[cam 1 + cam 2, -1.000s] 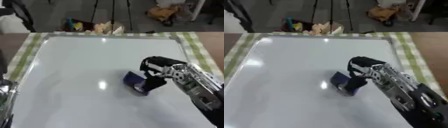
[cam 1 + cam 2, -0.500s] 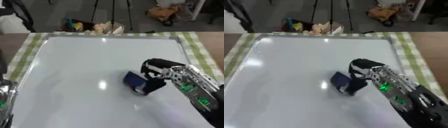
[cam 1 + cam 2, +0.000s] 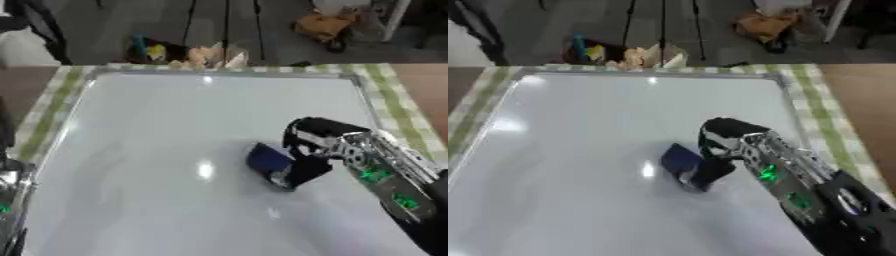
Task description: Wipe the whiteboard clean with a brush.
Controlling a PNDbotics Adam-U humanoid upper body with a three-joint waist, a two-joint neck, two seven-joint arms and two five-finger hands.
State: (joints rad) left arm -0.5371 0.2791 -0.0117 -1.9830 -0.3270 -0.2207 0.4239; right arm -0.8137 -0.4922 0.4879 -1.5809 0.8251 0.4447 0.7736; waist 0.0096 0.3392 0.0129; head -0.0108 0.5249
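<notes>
Right hand (image 3: 311, 150) black-fingered; forearm silver metal with green lights (two glowing spots), turning black toward the elbow. Silver-black left-arm part at lower left edge.

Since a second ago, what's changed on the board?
The right hand has kept the blue brush at nearly the same spot on the whiteboard, its fingers curled round the brush throughout. No new grasp, no release. The board looks clean and sits as before on the green checked cloth. A silver part at the lower left edge has barely moved.
</notes>
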